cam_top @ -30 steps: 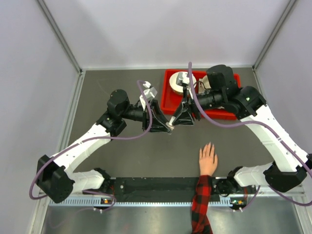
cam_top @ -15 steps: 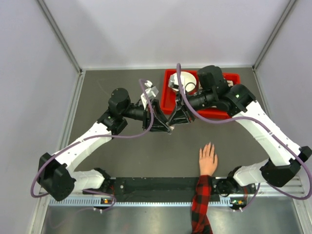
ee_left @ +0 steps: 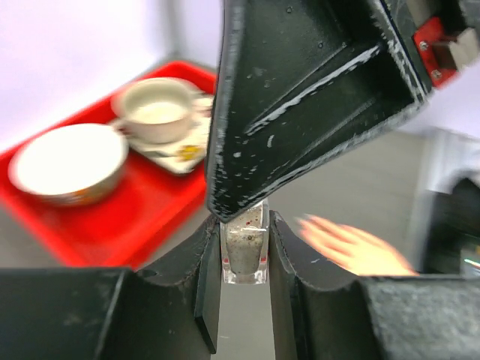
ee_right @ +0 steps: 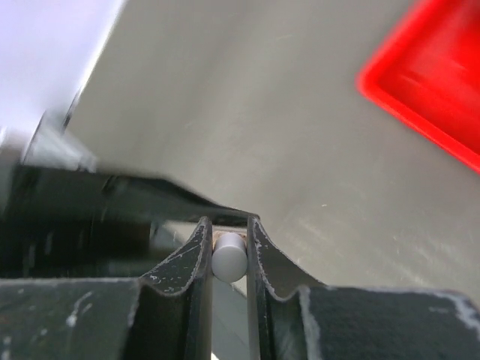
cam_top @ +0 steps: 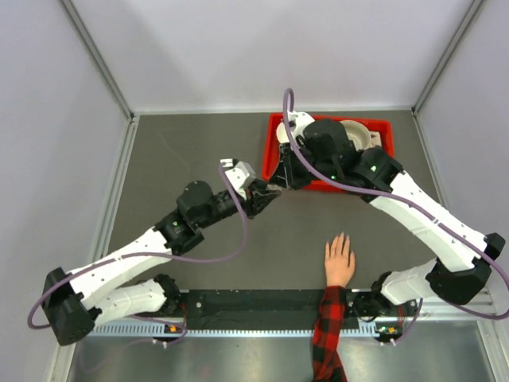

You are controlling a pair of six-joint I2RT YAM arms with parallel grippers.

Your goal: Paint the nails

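A light-skinned hand (cam_top: 339,261) in a red-and-black plaid sleeve (cam_top: 329,334) lies flat near the table's front edge. Its nails (cam_top: 341,237) point away from the arm bases and are too small to make out. It shows as a blur (ee_left: 352,245) in the left wrist view. My left gripper (cam_top: 269,194) (ee_left: 244,225) is shut on a small clear polish bottle (ee_left: 245,253). My right gripper (cam_top: 280,180) (ee_right: 229,225) meets it from above, shut on the bottle's pale round cap (ee_right: 229,257). Both grippers hover left of and beyond the hand.
A red tray (cam_top: 270,145) (ee_left: 112,225) stands at the back right, under my right arm. It holds a white bowl (ee_left: 66,161) and a cup (ee_left: 156,110). A black rail (cam_top: 254,306) runs along the near edge, and grey walls enclose the table.
My right gripper has closed on the cap. The right wrist has swung left over the tray. The left arm has dropped nearer the front, and the joined grippers sit slightly farther back.
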